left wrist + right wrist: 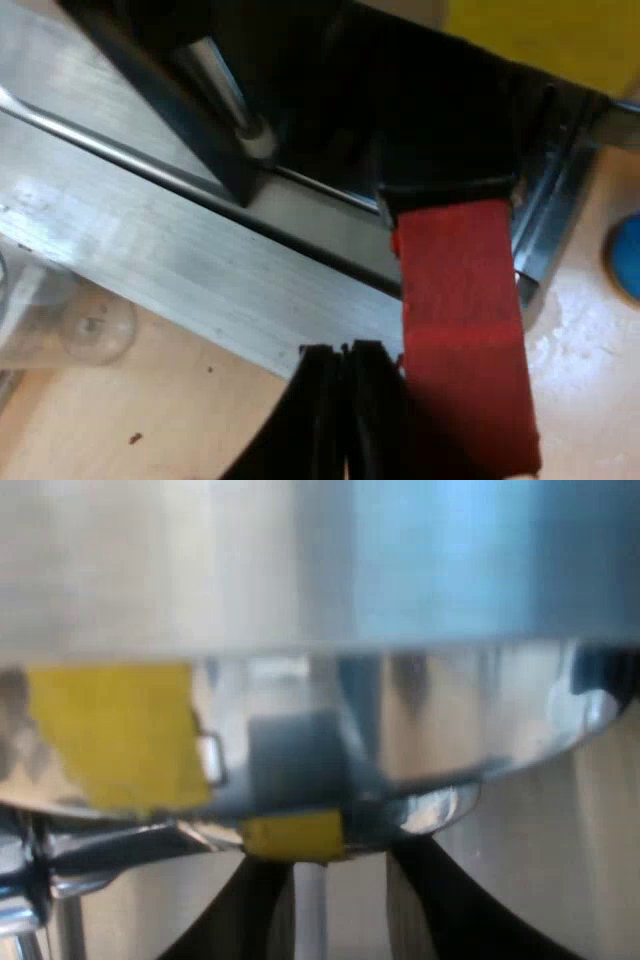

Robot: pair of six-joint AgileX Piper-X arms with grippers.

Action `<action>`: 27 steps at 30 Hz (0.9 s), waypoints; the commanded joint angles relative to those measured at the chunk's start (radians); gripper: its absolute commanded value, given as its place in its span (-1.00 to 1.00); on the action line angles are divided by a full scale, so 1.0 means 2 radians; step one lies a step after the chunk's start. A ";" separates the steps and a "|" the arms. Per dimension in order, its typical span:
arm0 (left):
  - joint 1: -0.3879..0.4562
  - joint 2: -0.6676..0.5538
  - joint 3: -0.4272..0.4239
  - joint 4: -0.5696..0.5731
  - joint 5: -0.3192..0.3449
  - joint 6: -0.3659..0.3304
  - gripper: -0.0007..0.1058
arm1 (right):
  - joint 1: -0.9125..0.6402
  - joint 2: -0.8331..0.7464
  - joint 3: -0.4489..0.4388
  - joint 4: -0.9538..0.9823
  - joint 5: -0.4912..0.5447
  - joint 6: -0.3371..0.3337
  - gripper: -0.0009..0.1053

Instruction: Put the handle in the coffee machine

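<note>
**A:** The left gripper (pixel 345 352) hung low over the wooden table (pixel 200 420), nosed up to the metal base of the espresso machine (pixel 150 250). Its two black fingers were pressed together, holding nothing.

**B:** And the handle (pixel 440 130)?

**A:** Dark, and stretched out over that base. Its red end (pixel 465 330) sat just beside the closed fingers, perhaps brushing one. I couldn't tell whether it was locked in.

**B:** The other arm?

**A:** The right gripper (pixel 335 860) was hard up under a shiny rounded metal body (pixel 450 730). Its fingers were spread apart, with a small yellow patch (pixel 295 835) between them.

**B:** Any containers?

**A:** A clear measuring glass (pixel 60 320) stood on the table by the base, contents unreadable. A blue tamper (pixel 625 255) lay on the table near the handle.
</note>
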 commanded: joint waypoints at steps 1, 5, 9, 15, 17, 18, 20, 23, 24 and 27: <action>-0.003 -0.003 -0.003 0.032 0.012 0.006 -0.97 | -0.001 -0.033 -0.023 -0.093 -0.023 -0.010 -0.50; -0.003 -0.003 -0.003 0.061 0.050 0.006 -0.97 | -0.001 -0.033 -0.023 -0.093 -0.023 -0.010 -0.50; -0.003 -0.003 -0.003 0.073 0.060 0.006 -0.97 | -0.001 -0.033 -0.023 -0.093 -0.023 -0.010 -0.50; -0.003 -0.003 -0.003 0.106 0.090 0.004 -0.97 | -0.001 -0.033 -0.023 -0.093 -0.023 -0.010 -0.50; -0.003 -0.003 -0.003 0.111 0.099 0.004 -0.97 | -0.001 -0.033 -0.023 -0.093 -0.023 -0.010 -0.50; -0.003 -0.003 -0.003 0.110 0.099 0.004 -0.97 | -0.001 -0.033 -0.023 -0.093 -0.023 -0.010 -0.50; -0.003 -0.003 -0.003 0.104 0.100 0.004 -0.97 | -0.001 -0.033 -0.023 -0.093 -0.023 -0.010 -0.50; -0.003 -0.003 -0.003 0.095 0.097 0.004 -0.97 | -0.001 -0.033 -0.023 -0.093 -0.025 -0.008 -0.50; -0.003 -0.003 -0.003 0.094 0.096 0.004 -0.97 | 0.000 -0.033 -0.023 -0.093 -0.025 -0.008 -0.50; -0.003 -0.003 -0.003 0.071 0.082 0.004 -0.97 | 0.003 -0.033 -0.023 -0.088 -0.025 -0.008 -0.50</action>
